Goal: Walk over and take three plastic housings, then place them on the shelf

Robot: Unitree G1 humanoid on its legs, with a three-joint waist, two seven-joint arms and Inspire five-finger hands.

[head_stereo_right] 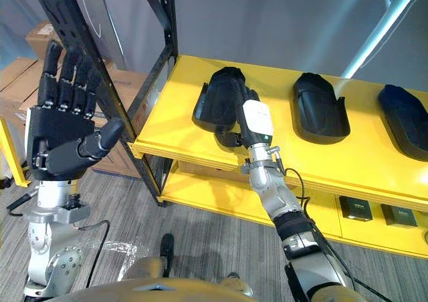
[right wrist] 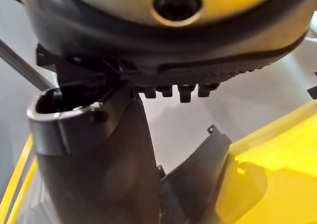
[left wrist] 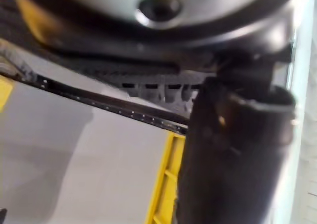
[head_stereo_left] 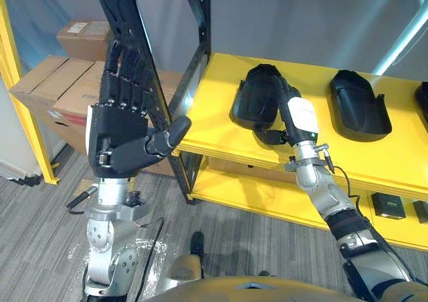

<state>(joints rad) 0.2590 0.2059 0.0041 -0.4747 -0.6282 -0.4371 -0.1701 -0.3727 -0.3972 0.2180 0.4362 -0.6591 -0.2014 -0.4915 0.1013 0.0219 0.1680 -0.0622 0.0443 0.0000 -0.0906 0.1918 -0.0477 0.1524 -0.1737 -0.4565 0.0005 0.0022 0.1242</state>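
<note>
We read this as a storeroom or warehouse corner. Industrial racking: a yellow shelf (head_stereo_left: pixel 221 108) on black perforated steel uprights (head_stereo_left: pixel 124 8), with a lower shelf (head_stereo_left: pixel 234 188) at 5 o'clock carrying small dark boxes (head_stereo_left: pixel 388 205). Identical black plastic housings (head_stereo_left: pixel 358 101) sit in a row at 2 o'clock. Stacked cardboard boxes (head_stereo_left: pixel 60 88) at 10 o'clock. Plain grey wall (head_stereo_left: pixel 301 15) at 12 o'clock, grey plank-pattern floor (head_stereo_left: pixel 40 235) at 7 o'clock.

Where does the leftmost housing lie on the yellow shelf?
In the left eye view the leftmost housing lies at the left end of the yellow shelf, by the right hand, with the middle housing to its right.
</note>
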